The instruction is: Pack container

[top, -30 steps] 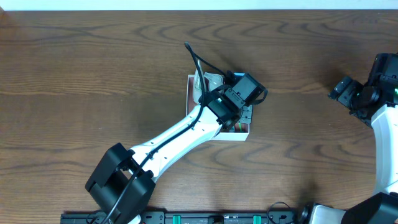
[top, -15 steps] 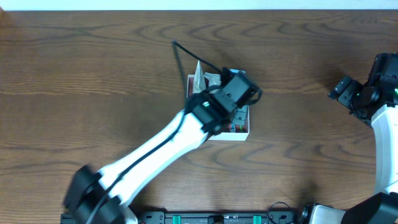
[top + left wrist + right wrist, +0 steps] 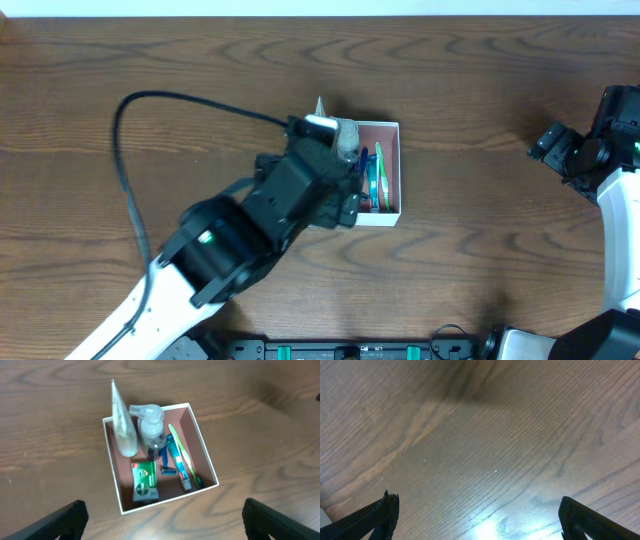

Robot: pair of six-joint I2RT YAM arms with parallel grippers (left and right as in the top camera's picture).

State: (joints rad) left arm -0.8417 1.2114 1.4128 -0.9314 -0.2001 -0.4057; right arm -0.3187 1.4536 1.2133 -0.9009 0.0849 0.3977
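The left gripper (image 3: 167, 522) hangs over the container (image 3: 113, 467), jaws spread wide, touching nothing. The container sits mid-table on the wooden table (image 3: 120, 60); in the overhead view the left arm hides its left part. Inside lie a white tube (image 3: 123, 425), a clear pump bottle (image 3: 151, 427), a green packet (image 3: 144, 479) and toothbrushes (image 3: 179, 457). The right gripper (image 3: 480, 512) stands at the table's right, jaws spread wide, well apart from the container.
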